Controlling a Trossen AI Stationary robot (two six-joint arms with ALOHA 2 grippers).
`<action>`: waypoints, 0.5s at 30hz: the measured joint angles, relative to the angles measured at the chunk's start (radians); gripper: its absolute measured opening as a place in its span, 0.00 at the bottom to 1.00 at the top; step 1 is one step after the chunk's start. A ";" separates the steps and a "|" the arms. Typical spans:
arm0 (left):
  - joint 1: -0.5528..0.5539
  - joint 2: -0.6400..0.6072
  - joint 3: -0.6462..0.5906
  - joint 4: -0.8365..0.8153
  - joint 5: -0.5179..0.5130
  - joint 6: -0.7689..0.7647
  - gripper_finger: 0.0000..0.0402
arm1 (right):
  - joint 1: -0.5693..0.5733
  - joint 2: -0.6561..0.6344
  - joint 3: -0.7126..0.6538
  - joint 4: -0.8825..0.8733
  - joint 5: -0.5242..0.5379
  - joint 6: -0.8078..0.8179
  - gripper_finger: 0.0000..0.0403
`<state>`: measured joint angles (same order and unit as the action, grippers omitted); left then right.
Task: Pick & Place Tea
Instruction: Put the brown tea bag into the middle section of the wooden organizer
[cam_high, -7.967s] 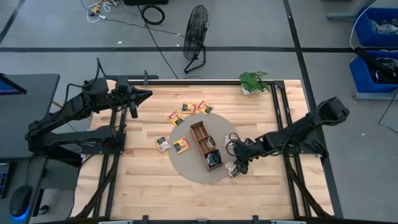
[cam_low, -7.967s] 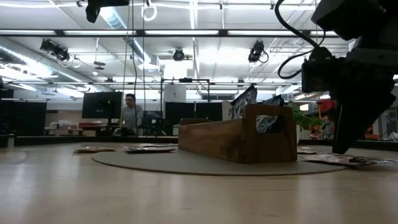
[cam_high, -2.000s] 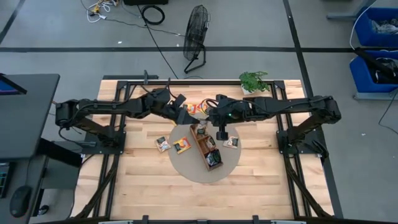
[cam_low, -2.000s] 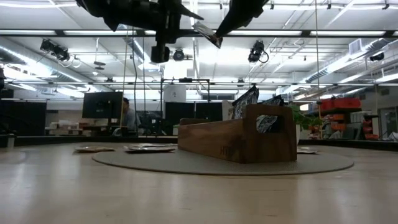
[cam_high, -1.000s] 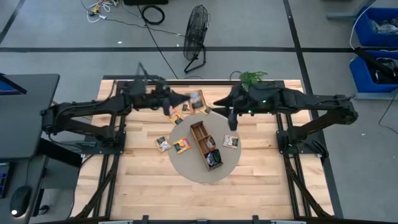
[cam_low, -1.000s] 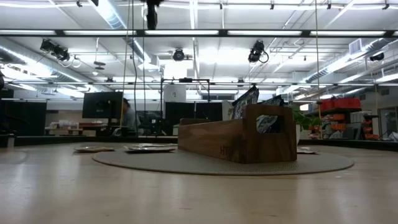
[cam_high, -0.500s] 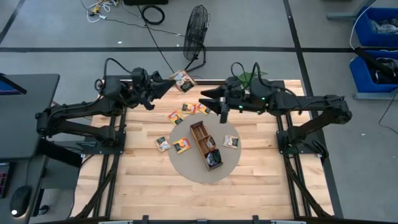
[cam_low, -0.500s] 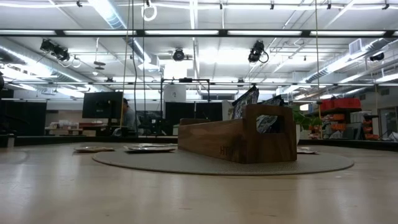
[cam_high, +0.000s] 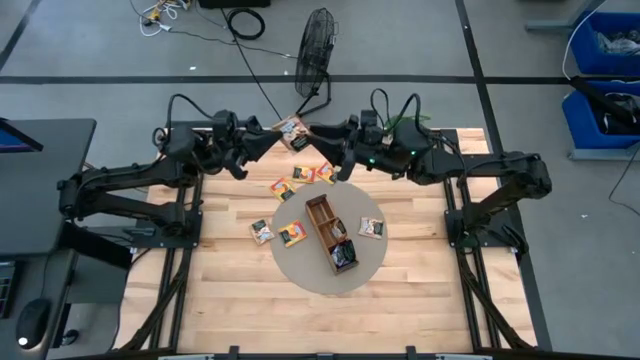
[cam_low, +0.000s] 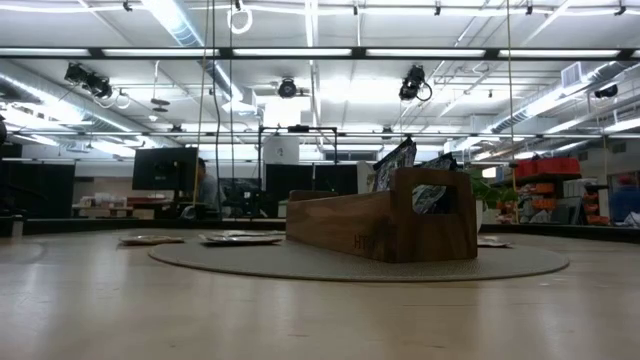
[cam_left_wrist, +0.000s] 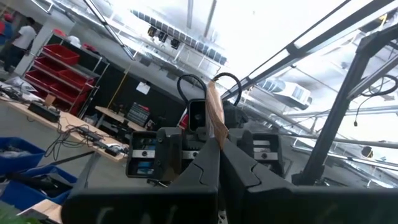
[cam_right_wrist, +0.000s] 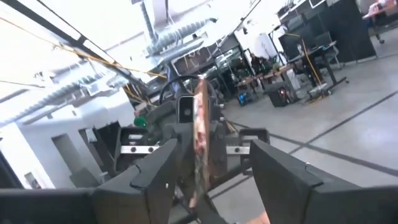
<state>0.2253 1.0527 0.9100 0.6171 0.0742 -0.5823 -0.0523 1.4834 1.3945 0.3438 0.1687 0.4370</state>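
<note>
Above the far edge of the surface (cam_high: 220, 300), the two arms meet tip to tip. The left pincer (cam_high: 280, 133) is pressed together on a brown and white sachet (cam_high: 293, 129), held up in the air. The right pincer (cam_high: 318, 132) faces it from the right with its fingers (cam_right_wrist: 155, 171) spread on either side of the sachet's edge, not closed on it. In both wrist views the sachet shows only edge-on as a thin strip, so its print cannot be read.

Below them, three more sachets (cam_high: 300, 178) lie loose on the wood near the far rim of the round mat (cam_high: 300, 272). Two sachets (cam_high: 277, 233) lie left of the wooden tray (cam_high: 322, 218), one on bare wood, one on the mat, and a pale sachet (cam_high: 371, 227) lies on the mat right of the tray. The tray's near compartment holds dark sachets (cam_high: 343, 255) standing on edge.

A potted plant (cam_high: 408, 130) stands at the far right corner, partly covered by the right arm. A floor fan (cam_high: 315, 60) stands beyond the surface.

The low view shows neither arm; there the tray hides whatever lies behind it.
</note>
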 joint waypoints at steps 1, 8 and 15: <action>0.000 0.000 0.000 0.001 -0.001 0.000 0.00 | -0.001 0.000 0.000 -0.002 0.000 0.000 0.49; 0.008 0.000 0.000 0.021 -0.030 0.001 0.00 | -0.001 0.004 0.000 0.012 -0.001 0.008 0.40; 0.010 0.000 0.000 0.019 -0.037 0.000 0.00 | -0.001 0.006 0.000 0.017 0.038 0.018 0.38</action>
<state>0.2348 1.0531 0.9096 0.6361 0.0368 -0.5819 -0.0537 1.4899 1.3949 0.3609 0.2062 0.4550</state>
